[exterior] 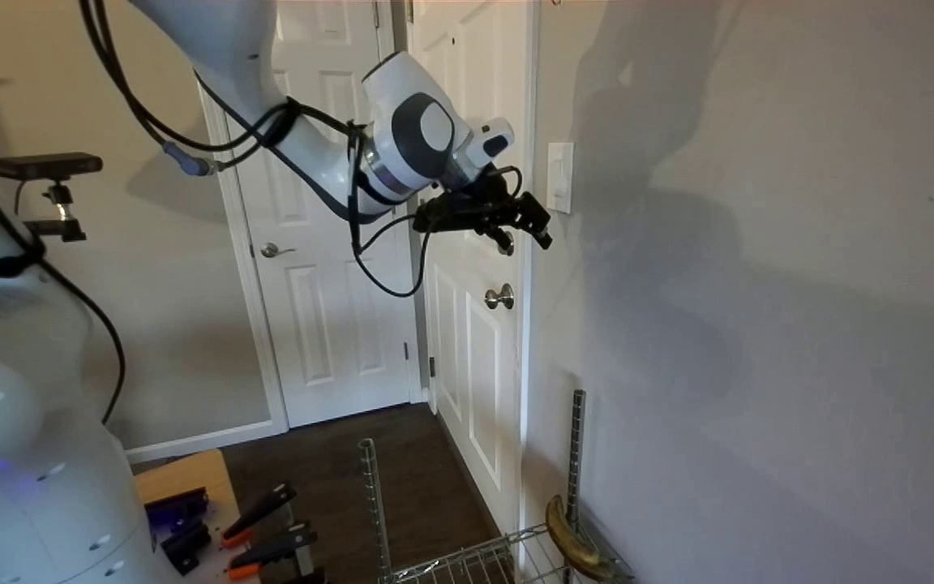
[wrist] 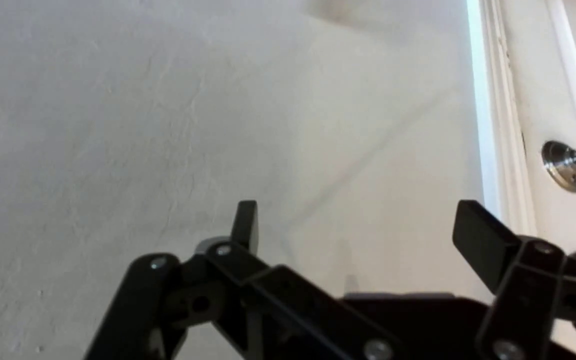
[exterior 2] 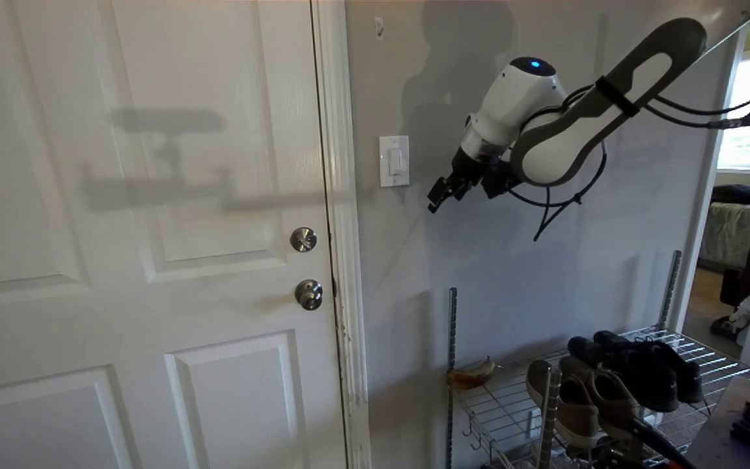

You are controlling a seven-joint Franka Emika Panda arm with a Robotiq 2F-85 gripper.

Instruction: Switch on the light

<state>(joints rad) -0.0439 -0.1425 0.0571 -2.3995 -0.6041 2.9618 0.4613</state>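
Observation:
The light switch is a white upright wall plate with a rocker (exterior: 560,178) beside the door frame; it also shows in an exterior view (exterior 2: 394,161). It is out of view in the wrist view, and no lamp shows. My black gripper (exterior: 527,241) hangs in the air, a little lower than the plate and apart from it. In an exterior view the gripper (exterior 2: 445,198) is to the plate's lower right. In the wrist view the gripper (wrist: 357,220) has its fingers wide apart with only wall between them. It holds nothing.
A white door (exterior 2: 238,339) with a round metal knob (exterior 2: 308,294) and a lock above it stands beside the switch. Below is a wire rack (exterior 2: 512,417) with upright posts, shoes (exterior 2: 577,397) and a banana (exterior 2: 471,374). A cable (exterior: 390,292) loops under the wrist.

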